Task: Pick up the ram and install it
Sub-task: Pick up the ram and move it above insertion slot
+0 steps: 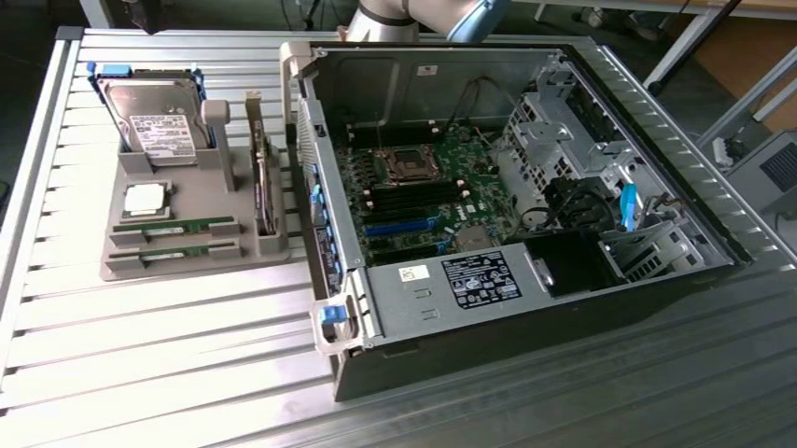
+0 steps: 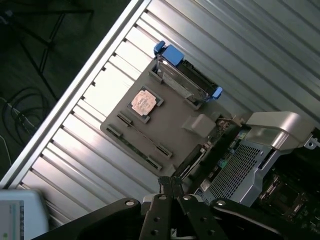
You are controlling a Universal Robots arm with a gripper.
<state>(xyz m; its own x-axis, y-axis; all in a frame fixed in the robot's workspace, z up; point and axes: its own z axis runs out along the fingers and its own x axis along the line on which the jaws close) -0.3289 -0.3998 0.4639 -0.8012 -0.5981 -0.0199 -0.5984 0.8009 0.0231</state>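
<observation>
The gripper (image 2: 172, 186) hangs high over the ribbed metal table (image 1: 149, 355), its two black fingers (image 2: 161, 200) pressed together with nothing between them. In the wrist view the fingertips sit over the border between the gray parts tray (image 2: 170, 125) and the open computer case (image 2: 240, 170), close to the end of the expansion card (image 2: 190, 161). Both memory sticks lie in the tray, well apart from the claw. The ram stick beside the processor chip (image 1: 174, 227) and the outer ram stick (image 1: 174, 252) each stand on edge in their own long holder, parallel to one another, along the tray edge nearest the camera in the exterior view. Just behind them is the square silver processor chip (image 1: 146, 198) in its recess, and behind that the hard drive (image 1: 156, 126) stands tilted in its holder with blue tabs at its corners. The expansion card (image 1: 261, 187) stands on edge in the slot on the tray side closest to the case. The case (image 1: 373, 373) lies on its side at the exterior view's right of the tray, lid off, showing the green motherboard (image 1: 430, 201), its processor socket (image 1: 409, 166), a row of long black slots (image 1: 417, 196) just below that socket, and a labelled power supply (image 1: 480, 280) at the near end. A segment of the robot arm (image 1: 398, 14) rises behind the case.
</observation>
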